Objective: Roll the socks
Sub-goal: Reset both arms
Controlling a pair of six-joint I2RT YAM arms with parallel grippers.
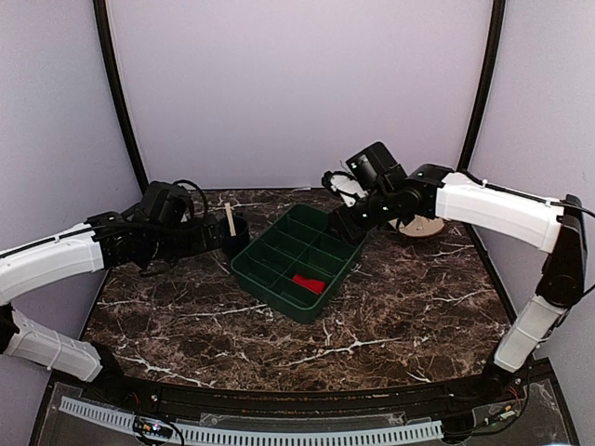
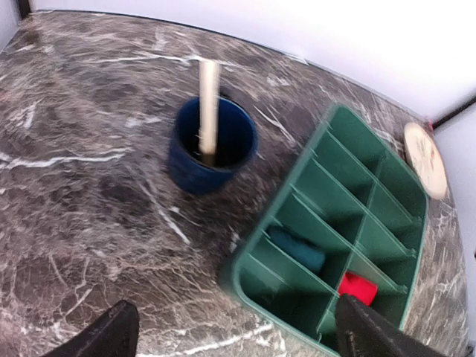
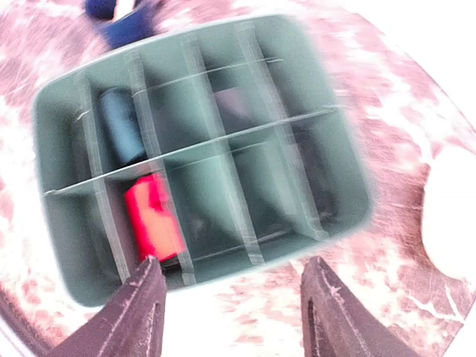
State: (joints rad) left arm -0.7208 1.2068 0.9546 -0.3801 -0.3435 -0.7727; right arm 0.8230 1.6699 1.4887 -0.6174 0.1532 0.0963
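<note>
A rolled red sock (image 1: 309,283) lies in a near compartment of the green tray (image 1: 265,293). In the left wrist view the red sock (image 2: 357,288) sits one compartment away from a rolled dark teal sock (image 2: 297,248). Both show in the right wrist view, teal (image 3: 121,126) and red (image 3: 152,216), side by side. My left gripper (image 1: 212,240) is open and empty, hovering left of the tray (image 2: 238,277). My right gripper (image 1: 349,228) is open and empty above the tray's far right edge (image 3: 349,171). The teal sock is hard to pick out in the top view.
A dark blue cup (image 1: 236,238) with a wooden stick (image 2: 209,104) stands just left of the tray, close to my left gripper. A round wooden disc (image 1: 418,225) lies behind the right arm at the back right. Walls enclose the marble table.
</note>
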